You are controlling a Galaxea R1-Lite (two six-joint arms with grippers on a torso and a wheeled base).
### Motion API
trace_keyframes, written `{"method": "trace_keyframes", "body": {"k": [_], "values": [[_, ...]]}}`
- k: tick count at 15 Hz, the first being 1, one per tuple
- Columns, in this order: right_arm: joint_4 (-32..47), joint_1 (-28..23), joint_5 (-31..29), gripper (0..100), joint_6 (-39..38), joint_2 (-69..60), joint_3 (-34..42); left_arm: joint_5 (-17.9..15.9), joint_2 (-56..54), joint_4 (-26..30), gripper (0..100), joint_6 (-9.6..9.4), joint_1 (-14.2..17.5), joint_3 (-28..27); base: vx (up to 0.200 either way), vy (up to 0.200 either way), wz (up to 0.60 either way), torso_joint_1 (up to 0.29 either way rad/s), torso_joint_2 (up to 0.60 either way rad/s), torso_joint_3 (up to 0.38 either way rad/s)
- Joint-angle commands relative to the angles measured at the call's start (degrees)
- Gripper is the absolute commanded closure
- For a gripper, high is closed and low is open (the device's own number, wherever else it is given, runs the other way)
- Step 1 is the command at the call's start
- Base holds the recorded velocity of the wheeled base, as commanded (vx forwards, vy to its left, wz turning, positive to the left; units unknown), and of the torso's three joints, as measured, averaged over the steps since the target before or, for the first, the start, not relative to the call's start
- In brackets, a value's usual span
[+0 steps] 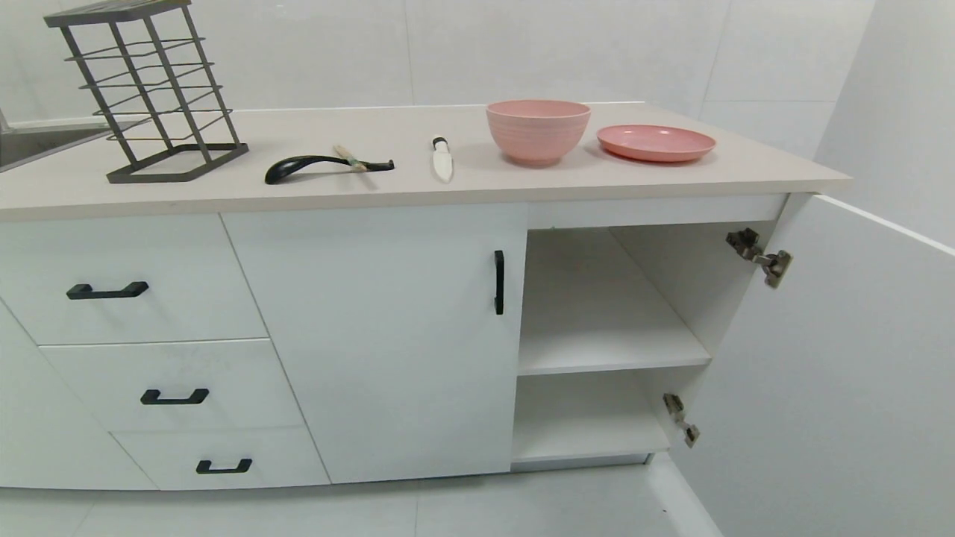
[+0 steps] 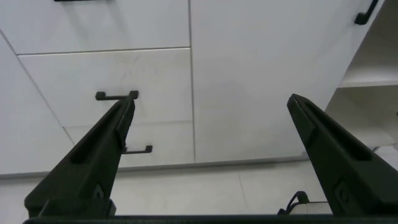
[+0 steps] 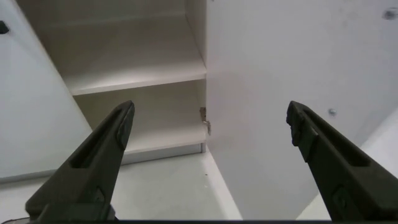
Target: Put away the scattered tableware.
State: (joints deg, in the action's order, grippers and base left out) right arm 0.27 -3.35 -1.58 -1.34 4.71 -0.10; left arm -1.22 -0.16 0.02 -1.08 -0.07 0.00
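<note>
**Tableware laid out on the desk, both claws spread wide**

A pink bowl [image 1: 538, 130] was seen upright on the desk [image 1: 224, 190], towards its right part, with a pink plate [image 1: 656, 142] lying flat just to its right, the two apart. Left of the bowl a small white knife [image 1: 442, 158] was laid with its tip towards the near edge. Further left a black spoon [image 1: 321, 165] was placed, crossed by a short pale-handled utensil [image 1: 349, 157]. A dark wire rack [image 1: 149, 89] was stood at the far left, beside the edge of a sink [image 1: 45, 142].

Below the desk, three drawers [image 1: 171, 384] with black handles were shut on the left, and the middle cabinet door [image 1: 388, 335] was closed. The right cabinet door [image 1: 835, 358] was swung open, and two bare shelves [image 1: 604, 328] were exposed.

The left claw [image 2: 211, 102] was held wide apart with nothing gripped, low in front of the drawers. The right claw [image 3: 209, 107] was likewise spread wide and gripped nothing, facing the open shelves.
</note>
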Motion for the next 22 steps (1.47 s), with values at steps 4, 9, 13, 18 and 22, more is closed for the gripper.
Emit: {"method": "trace_keyframes", "body": {"k": [4,9,13,18,22], "values": [[0.0,0.01,0.09,0,0.02,0.13,0.01,-0.01,0.16,-0.02,0,0.03,-0.01,0.0,0.0,0.0,-0.3,0.0,0.0,-0.001],[0.0,0.01,0.09,0,0.02,0.13,0.01,0.08,0.16,-0.02,0,0.21,-0.01,0.0,0.0,0.0,-0.12,0.0,0.0,0.001],[0.0,0.01,0.09,0,0.02,0.13,-0.08,0.34,0.16,-0.02,0,0.56,-0.01,0.0,0.2,0.0,0.0,-0.001,0.01,0.004],[0.0,0.01,0.09,0,0.02,0.13,0.01,0.34,0.16,-0.02,0,0.56,-0.01,0.0,0.2,0.0,0.0,0.0,0.0,0.0],[0.0,0.01,0.09,0,0.02,0.13,-0.08,0.34,0.16,-0.11,0,0.56,-0.01,0.0,0.05,0.0,0.0,0.062,-0.1,-0.037]]}}
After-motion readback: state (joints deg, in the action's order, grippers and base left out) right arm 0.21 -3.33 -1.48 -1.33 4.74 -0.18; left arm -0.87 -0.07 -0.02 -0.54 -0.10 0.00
